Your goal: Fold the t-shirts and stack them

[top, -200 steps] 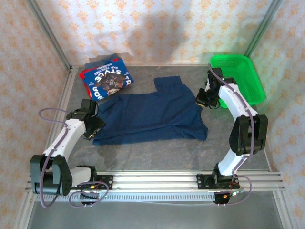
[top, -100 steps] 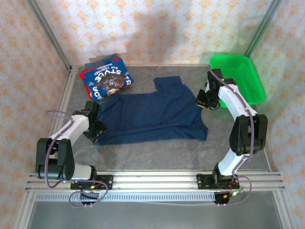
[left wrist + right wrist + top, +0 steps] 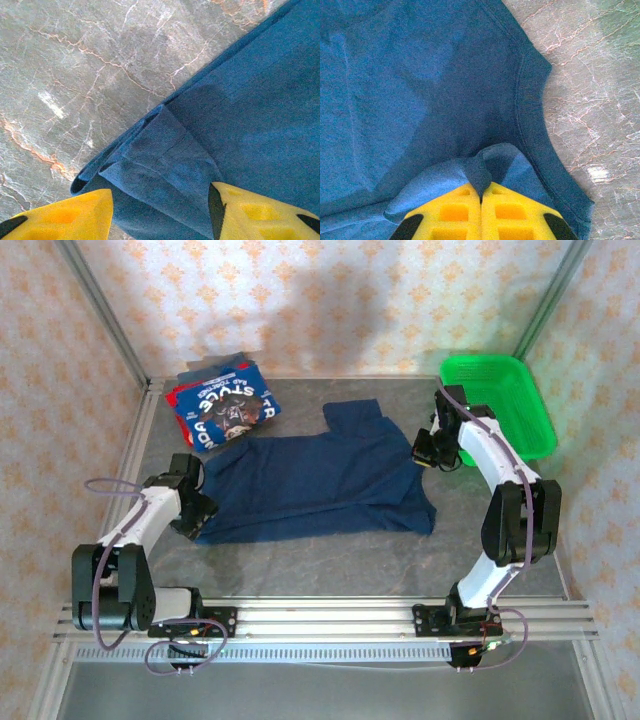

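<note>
A dark navy t-shirt (image 3: 320, 485) lies spread on the grey marbled table (image 3: 330, 560). My left gripper (image 3: 197, 518) is at its near-left corner. In the left wrist view the yellow fingers (image 3: 75, 215) stand apart, and this left gripper (image 3: 160, 215) is open astride a folded hem of the shirt (image 3: 250, 100). My right gripper (image 3: 425, 452) is at the shirt's right edge. The right wrist view shows this gripper (image 3: 481, 192) shut on a pinch of navy cloth (image 3: 420, 90) beside the ribbed collar (image 3: 530, 115). Folded blue and red printed t-shirts (image 3: 225, 410) are stacked at the back left.
A green mesh basket (image 3: 500, 400) stands at the back right, just beyond the right arm. Patterned walls close in the back and both sides. Bare table runs along the front between the shirt and the arm rail (image 3: 330, 615).
The left arm has shifted its elbow and drawn in slightly at the shirt's near-left corner. The right arm and the shirt have not visibly moved.
</note>
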Motion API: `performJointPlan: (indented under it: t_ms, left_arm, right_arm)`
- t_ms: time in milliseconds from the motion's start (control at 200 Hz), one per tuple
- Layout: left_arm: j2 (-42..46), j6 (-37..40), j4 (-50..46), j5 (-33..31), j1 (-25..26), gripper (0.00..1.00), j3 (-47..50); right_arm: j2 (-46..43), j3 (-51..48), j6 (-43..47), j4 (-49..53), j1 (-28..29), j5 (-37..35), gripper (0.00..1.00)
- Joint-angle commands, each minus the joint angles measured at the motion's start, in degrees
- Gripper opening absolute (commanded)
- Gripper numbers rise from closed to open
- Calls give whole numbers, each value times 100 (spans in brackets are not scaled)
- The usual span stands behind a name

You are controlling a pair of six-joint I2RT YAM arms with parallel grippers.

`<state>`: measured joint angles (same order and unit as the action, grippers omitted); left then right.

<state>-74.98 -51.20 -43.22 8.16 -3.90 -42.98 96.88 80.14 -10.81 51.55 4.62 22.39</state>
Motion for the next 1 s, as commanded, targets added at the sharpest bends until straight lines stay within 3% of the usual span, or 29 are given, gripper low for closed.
performJointPlan:
  t_ms: [0,345,826,991]
  left_arm:
    - [-104,-148,-89,-75,-58,53,24]
    - [-286,-213,55,-51,-93,47,108]
    - [-737,-68,349,-124,-124,0,-65]
    - [-705,-42,391,-130,-150,0,-118]
  right_arm:
    - [-193,4,52,66,21,-165,0]
    - [-237,-47,35,66,21,-183,0]
    - [-242,-54,-50,22,21,-191,0]
    - [-235,-51,-66,13,21,-189,0]
